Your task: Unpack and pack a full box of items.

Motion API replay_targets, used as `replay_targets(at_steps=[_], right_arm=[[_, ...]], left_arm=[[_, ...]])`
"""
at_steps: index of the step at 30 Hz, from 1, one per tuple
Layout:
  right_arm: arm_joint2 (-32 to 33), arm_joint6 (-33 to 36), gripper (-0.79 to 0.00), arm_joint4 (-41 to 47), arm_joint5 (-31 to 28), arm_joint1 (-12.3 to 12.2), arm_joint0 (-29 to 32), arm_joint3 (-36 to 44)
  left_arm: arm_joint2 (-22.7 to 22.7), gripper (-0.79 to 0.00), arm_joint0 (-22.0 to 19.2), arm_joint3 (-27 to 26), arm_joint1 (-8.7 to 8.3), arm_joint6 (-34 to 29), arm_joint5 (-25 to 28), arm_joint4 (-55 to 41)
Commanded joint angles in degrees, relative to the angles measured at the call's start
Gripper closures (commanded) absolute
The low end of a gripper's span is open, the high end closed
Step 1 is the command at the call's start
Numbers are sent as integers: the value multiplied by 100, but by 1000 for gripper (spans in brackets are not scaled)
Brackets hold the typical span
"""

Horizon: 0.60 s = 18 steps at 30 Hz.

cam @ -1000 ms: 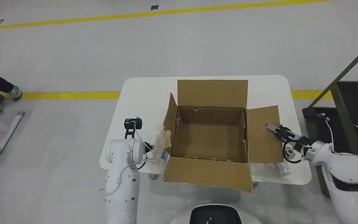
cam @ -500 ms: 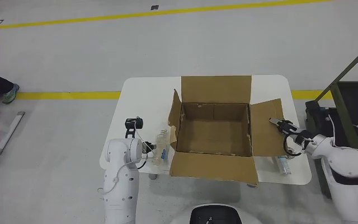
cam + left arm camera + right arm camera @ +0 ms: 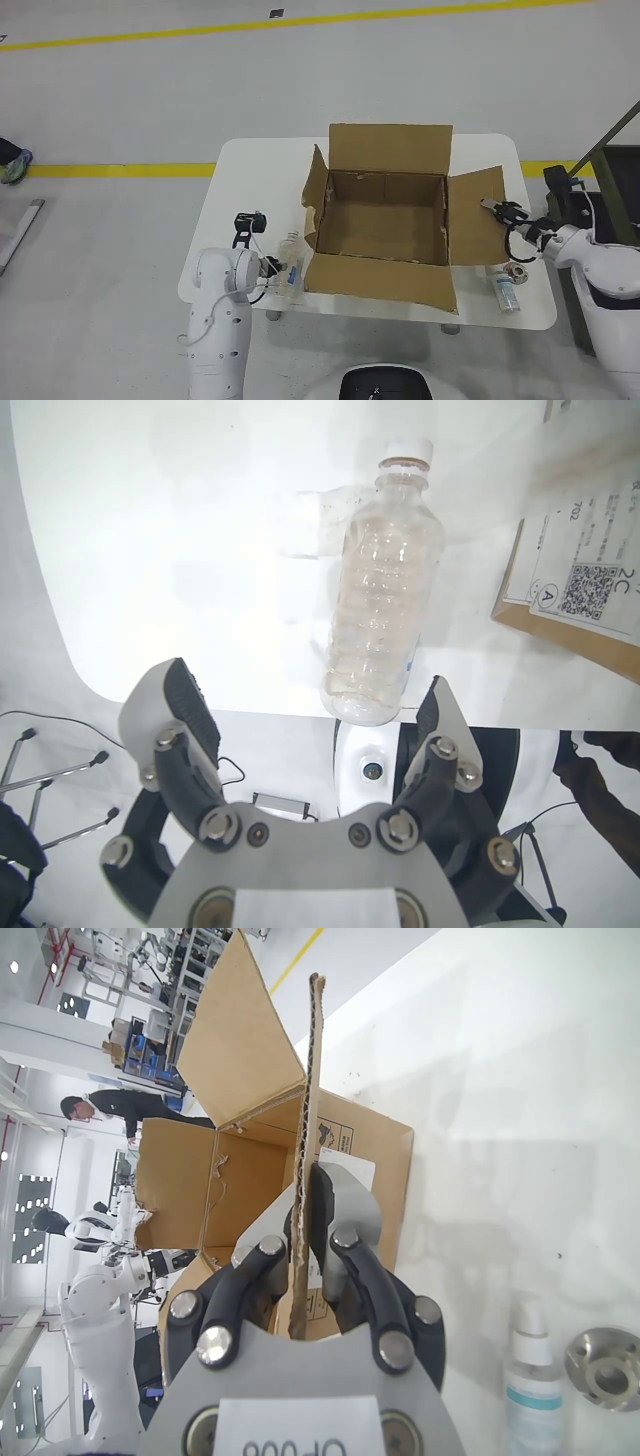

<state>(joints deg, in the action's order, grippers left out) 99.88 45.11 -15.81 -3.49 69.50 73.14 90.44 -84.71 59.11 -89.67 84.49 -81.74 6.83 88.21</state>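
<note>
On the desk [image 3: 260, 160] stands the open box [image 3: 385, 215]; the right gripper [image 3: 307, 1183] has its jaws clamped on a side flap [image 3: 314, 1053], the left gripper [image 3: 305, 680], jaws wide, hovers by a lying bottle [image 3: 385, 600].

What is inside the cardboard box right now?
From the top view, the cardboard box holds nothing I can see, just its bare brown floor. The strip of floor right behind its near wall is covered from this angle.

a white label [image 3: 582, 567] on the box [image 3: 575, 640] carries a square code, a circled letter and short numbers; a tag [image 3: 297, 1428] on the right gripper [image 3: 307, 1188] shows upside-down characters.
</note>
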Motion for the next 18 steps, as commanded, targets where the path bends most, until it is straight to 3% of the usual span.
replay_targets(at_steps=[1, 18], right_arm=[[23, -48, -785, -56, -72, -19, 60, 89], [414, -242, -785, 45, -166, -137, 871, 977]], left_arm=[[103, -785, -30, 106, -14, 91, 128, 153], [494, -785, -288, 1092, -53, 767, 311, 444]])
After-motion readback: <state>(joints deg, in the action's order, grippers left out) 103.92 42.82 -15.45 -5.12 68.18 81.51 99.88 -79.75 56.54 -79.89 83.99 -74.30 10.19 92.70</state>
